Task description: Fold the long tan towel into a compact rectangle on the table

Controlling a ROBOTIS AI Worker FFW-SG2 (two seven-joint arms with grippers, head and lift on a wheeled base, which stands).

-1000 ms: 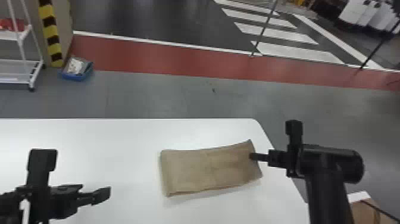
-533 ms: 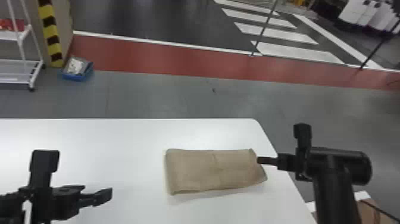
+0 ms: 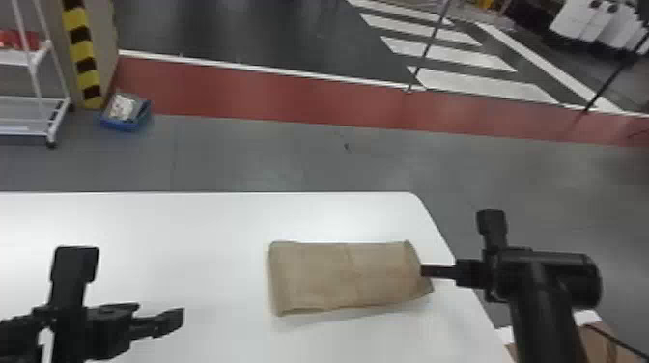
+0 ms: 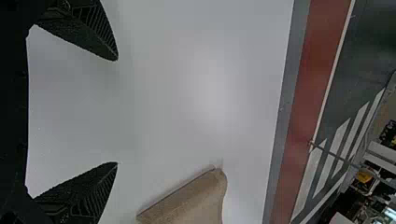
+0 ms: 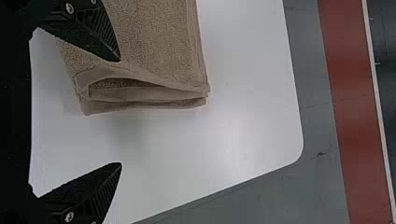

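The tan towel (image 3: 347, 277) lies folded in layers as a flat oblong on the white table's right part. My right gripper (image 3: 425, 271) is at the towel's right end. In the right wrist view that gripper (image 5: 120, 112) is open, one finger over the towel (image 5: 154, 42) and the other over bare table, with the layered end between them. My left gripper (image 3: 181, 321) is well to the left of the towel, above the table. In the left wrist view the left gripper (image 4: 117, 112) stands open with nothing between its fingers, and a towel corner (image 4: 196, 200) shows farther off.
The white table (image 3: 217, 227) has its rounded far right corner just beyond the towel, and its right edge runs under my right gripper. On the floor behind are a blue bin (image 3: 126, 113) and a white rack (image 3: 36, 101). A cardboard box (image 3: 599, 338) sits at lower right.
The towel has shifted slightly to the right, and its right end lies flatter. My right gripper has moved a little to the right; the left has hardly moved.
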